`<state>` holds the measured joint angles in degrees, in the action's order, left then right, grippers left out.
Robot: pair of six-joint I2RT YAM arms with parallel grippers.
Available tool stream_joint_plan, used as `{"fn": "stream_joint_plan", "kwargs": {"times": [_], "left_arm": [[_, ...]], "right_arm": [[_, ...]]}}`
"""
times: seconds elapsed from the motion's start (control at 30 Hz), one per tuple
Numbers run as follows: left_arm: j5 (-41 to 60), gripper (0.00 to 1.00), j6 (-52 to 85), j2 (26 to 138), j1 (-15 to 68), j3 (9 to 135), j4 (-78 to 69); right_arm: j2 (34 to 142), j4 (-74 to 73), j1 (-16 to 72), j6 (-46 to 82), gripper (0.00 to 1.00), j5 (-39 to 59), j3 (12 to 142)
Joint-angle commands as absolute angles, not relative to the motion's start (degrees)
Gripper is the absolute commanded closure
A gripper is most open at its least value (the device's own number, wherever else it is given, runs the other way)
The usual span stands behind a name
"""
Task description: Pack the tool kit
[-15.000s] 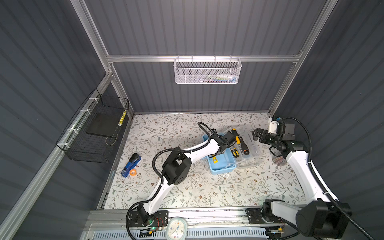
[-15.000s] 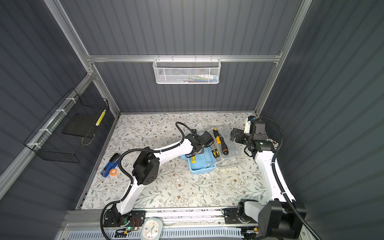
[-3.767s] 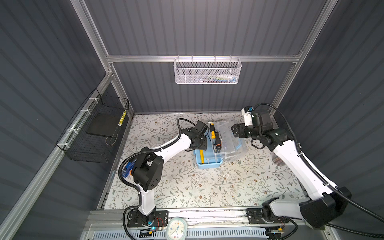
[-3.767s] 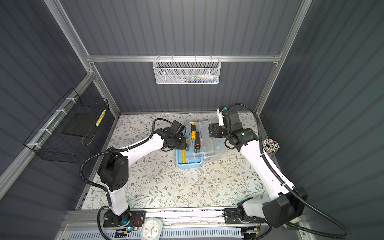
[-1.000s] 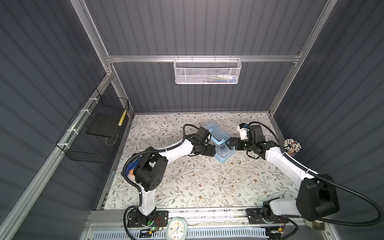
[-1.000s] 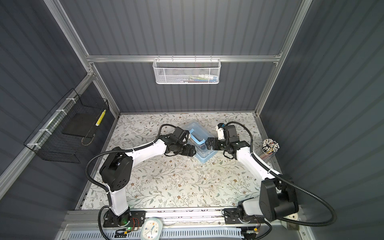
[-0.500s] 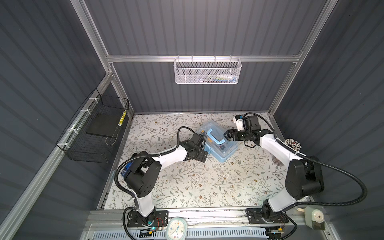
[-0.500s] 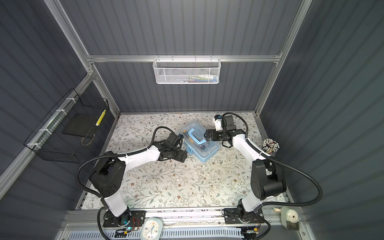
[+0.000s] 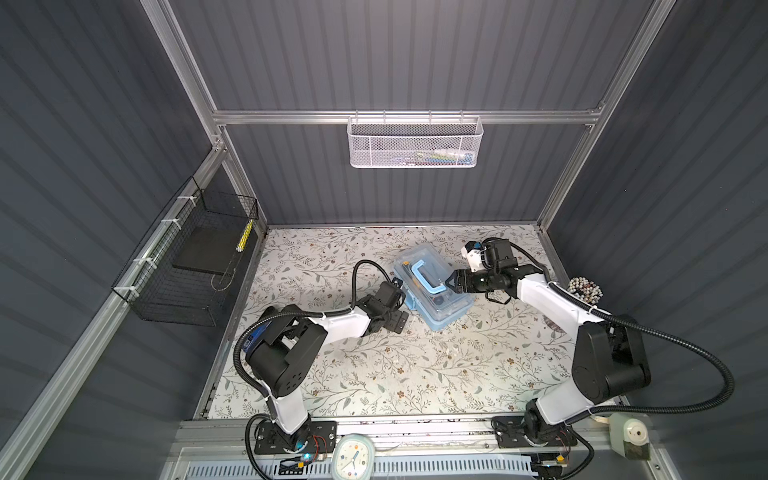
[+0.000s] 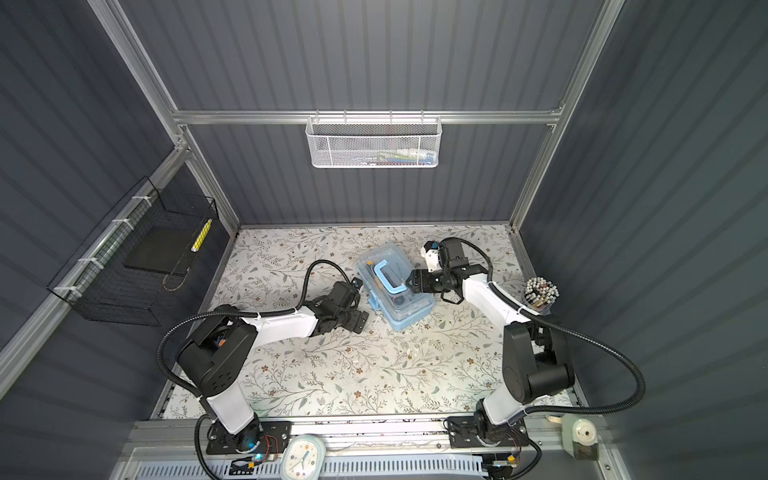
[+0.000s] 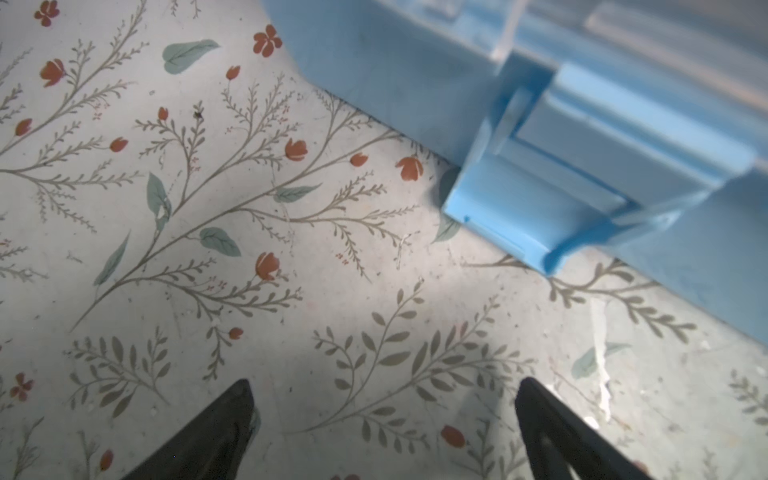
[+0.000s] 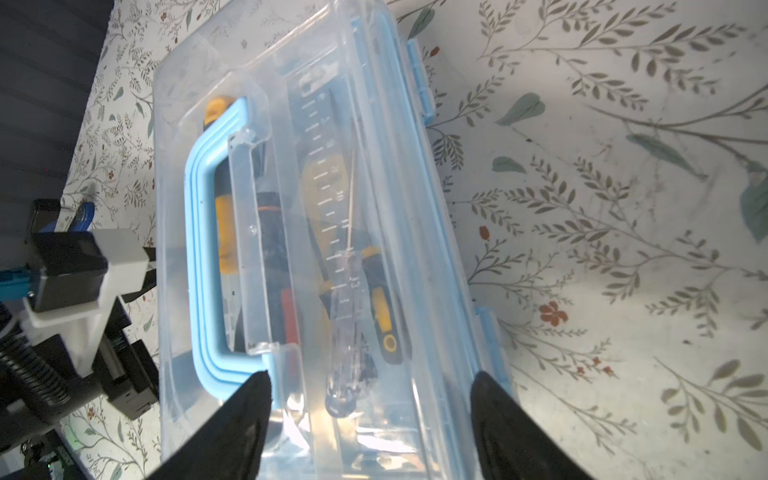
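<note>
The tool kit [image 9: 434, 305] lies flat on the flowered table in both top views, a light-blue case with its clear lid [image 12: 332, 174] down and a blue handle [image 12: 203, 249] on top. Yellow and black tools show through the lid. My right gripper [image 12: 372, 382] hovers open over the lid's right end [image 10: 409, 279], one finger by the handle's foot, the other near the case's edge. My left gripper [image 11: 384, 386] stands open low over bare table, just left of the case [image 9: 404, 306], facing a blue latch [image 11: 540, 208].
A white mesh basket [image 9: 415, 143] hangs on the back wall and a black wire basket [image 9: 187, 266] on the left wall. A cup of pens [image 9: 586, 289] stands at the right edge. A clock [image 9: 351, 457] and a grey sharpener [image 9: 631, 436] sit on the front rail.
The case, flat a second ago too, has shifted slightly. My left gripper has drawn back to the left and opened wider. My right gripper's jaws have narrowed somewhat over the lid.
</note>
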<state>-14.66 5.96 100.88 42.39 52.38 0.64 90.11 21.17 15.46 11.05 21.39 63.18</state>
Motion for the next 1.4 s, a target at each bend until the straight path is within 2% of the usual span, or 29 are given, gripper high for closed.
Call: {"fn": "stream_joint_plan", "kwargs": {"times": [0.0, 0.13, 0.33, 0.5, 0.7, 0.9, 1.23, 1.37], "left_arm": [[-14.26, 0.0, 1.98, 98.54, 42.72, 48.48, -8.44], [-15.7, 0.0, 0.03, 98.46, 42.77, 46.94, -10.76], [-11.38, 0.0, -0.59, 96.37, 42.8, 39.46, -24.83], [-7.92, 0.0, -1.89, 98.51, 42.87, 39.34, -24.67], [-12.54, 0.0, -1.01, 98.53, 44.46, 38.43, -28.74], [-17.82, 0.0, -0.7, 104.05, 47.3, 41.55, -28.72], [-30.38, 0.0, 4.31, 108.36, 47.81, 43.57, -32.2], [-30.27, 0.0, 4.36, 109.66, 47.74, 43.46, -34.21]], "right_arm": [[89.32, 25.29, 16.61, 13.2, 0.26, 22.03, 62.14], [87.33, 25.17, 16.61, 15.24, 0.25, 20.06, 61.54], [83.43, 24.02, 16.6, 17.5, 0.19, 14.27, 62.4], [84.05, 26.41, 16.61, 16.32, 0.13, 10.46, 66.72], [87.42, 25.48, 16.61, 15.73, 0.12, 12.03, 69.12], [91.54, 26.03, 16.61, 15.23, 0.12, 14.46, 71.15], [92.37, 26.92, 18.69, 16.56, 0.17, 13.44, 70.16], [92.56, 27.05, 19.25, 16.96, 0.16, 12.75, 70.33]]}}
